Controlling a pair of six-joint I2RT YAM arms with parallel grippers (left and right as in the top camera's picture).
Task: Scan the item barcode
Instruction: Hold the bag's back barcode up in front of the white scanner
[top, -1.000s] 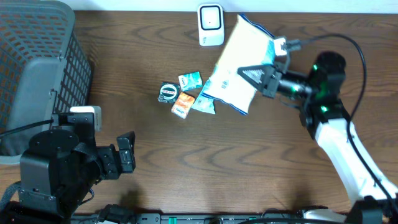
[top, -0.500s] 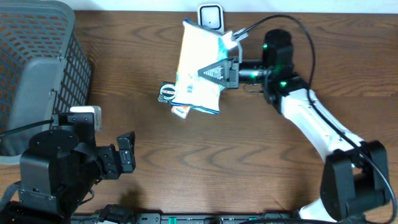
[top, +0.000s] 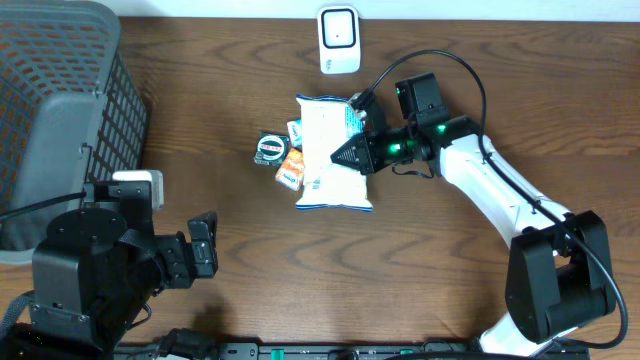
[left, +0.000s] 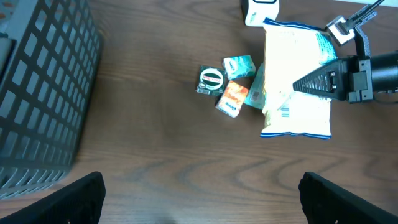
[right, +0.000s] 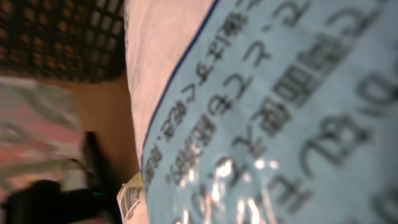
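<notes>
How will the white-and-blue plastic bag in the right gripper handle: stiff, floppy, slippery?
Likely floppy: the white-and-blue plastic bag looks like thin film. Probably slippery: its surface glints in the right wrist view. It seems light for its size: the right gripper holds it with one small pinch.

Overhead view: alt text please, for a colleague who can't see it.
The right claw grips a white-and-blue bag over mid-table, beside a cluster of small packets and short of the white scanner at the far edge. The left claw sits open near the front, by a grey basket.
</notes>
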